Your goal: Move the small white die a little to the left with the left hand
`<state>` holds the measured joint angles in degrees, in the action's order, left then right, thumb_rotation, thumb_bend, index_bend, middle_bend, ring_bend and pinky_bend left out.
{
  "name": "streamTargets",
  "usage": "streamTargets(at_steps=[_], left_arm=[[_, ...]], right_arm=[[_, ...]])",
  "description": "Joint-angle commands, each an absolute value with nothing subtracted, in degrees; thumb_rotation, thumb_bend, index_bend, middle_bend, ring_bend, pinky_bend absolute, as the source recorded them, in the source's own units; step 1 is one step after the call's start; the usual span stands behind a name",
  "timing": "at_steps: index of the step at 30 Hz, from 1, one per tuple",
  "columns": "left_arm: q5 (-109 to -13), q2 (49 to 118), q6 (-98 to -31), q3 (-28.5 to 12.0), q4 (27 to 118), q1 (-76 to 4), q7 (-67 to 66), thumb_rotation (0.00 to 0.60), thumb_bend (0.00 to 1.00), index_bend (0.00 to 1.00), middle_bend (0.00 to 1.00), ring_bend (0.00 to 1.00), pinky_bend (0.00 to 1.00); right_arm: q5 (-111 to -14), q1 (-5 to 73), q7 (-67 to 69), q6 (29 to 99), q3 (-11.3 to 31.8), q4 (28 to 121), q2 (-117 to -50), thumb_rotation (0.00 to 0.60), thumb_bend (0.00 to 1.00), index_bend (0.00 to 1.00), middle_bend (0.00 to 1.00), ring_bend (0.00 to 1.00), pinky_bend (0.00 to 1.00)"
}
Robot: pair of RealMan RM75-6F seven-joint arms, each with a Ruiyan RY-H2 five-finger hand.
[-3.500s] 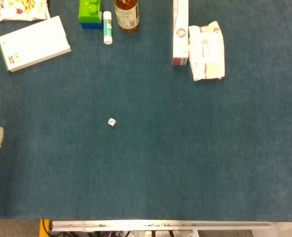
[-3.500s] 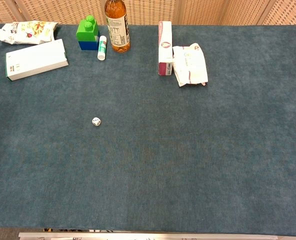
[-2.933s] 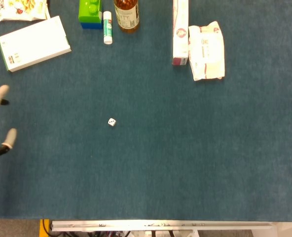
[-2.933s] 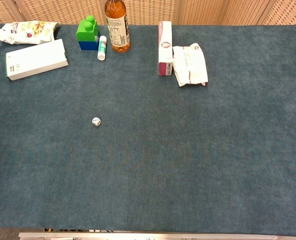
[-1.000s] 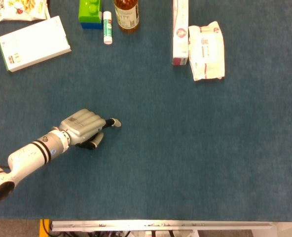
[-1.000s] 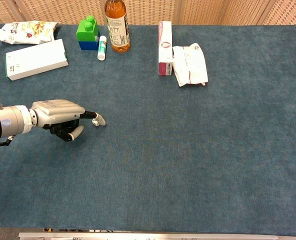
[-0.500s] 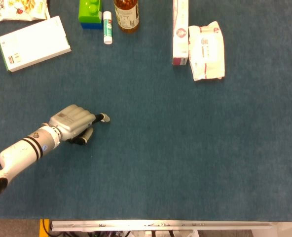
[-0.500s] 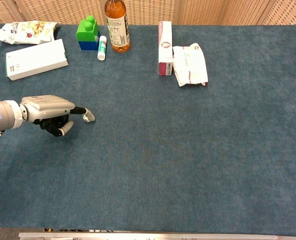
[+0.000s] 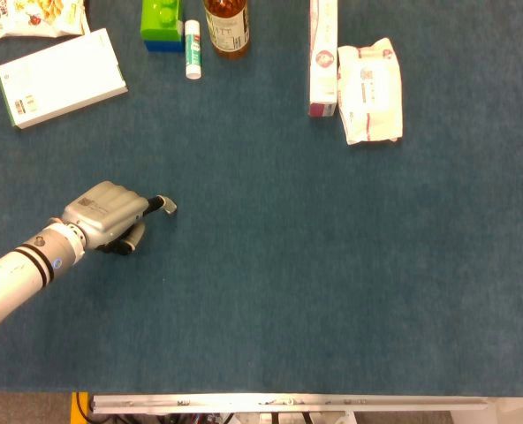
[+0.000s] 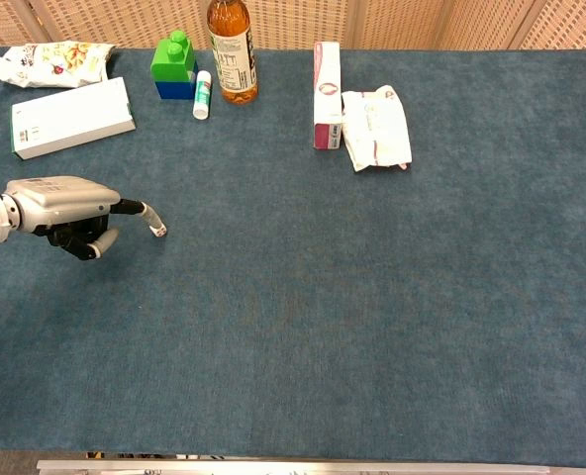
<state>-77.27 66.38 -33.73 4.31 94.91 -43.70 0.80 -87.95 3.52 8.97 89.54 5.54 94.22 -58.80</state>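
The amber bottle [image 10: 232, 49] stands upright at the far edge of the blue, felt-like tabletop [image 10: 372, 297], filled with brown liquid and wrapped in a printed label. Just beside it lie a small white tube with a green band [image 10: 202, 95] and a green block stacked on a blue one [image 10: 173, 65], both studded plastic bricks. Further left of these are a flat white box [image 10: 71, 117] and a crinkled snack bag [image 10: 48, 61]. Well to the right of the fingers, a narrow carton [image 10: 326, 81] stands on its edge, touching a soft white packet [image 10: 375, 128].

The left hand [image 9: 107, 215] is a grey, metal-look shell low over the tabletop, most of its fingers [image 10: 87, 244] curled under the palm and one stretched out to the right. The small white die [image 10: 158, 231] shows only as a pale speck at the tip of that outstretched finger, touching it; whether it is pinched or merely pressed cannot be told. The right hand appears in neither view
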Motion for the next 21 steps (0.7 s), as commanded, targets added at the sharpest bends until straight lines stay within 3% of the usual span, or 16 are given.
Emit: streamTargets(at_steps=[1, 21], left_arm=[[-77.4, 66.2, -34.2, 4.0, 95.7, -43.6, 1.3, 0.6, 0.74, 0.16, 1.0, 1.0, 0.97], [-74.4, 69.6, -32.4, 4.2, 93.1, -44.5, -1.3, 0.6, 0.74, 0.16, 1.0, 1.0, 0.97]], right_arm=[[-88.0, 3.5, 9.1, 89.6, 5.5, 94.1, -58.8, 0.6, 0.29, 0.24, 0.35, 0.19, 0.17], [-87.4, 2.5, 10.6, 90.2, 5.4, 92.9, -58.6, 0.6, 0.29, 0.24, 0.35, 0.19, 0.17]])
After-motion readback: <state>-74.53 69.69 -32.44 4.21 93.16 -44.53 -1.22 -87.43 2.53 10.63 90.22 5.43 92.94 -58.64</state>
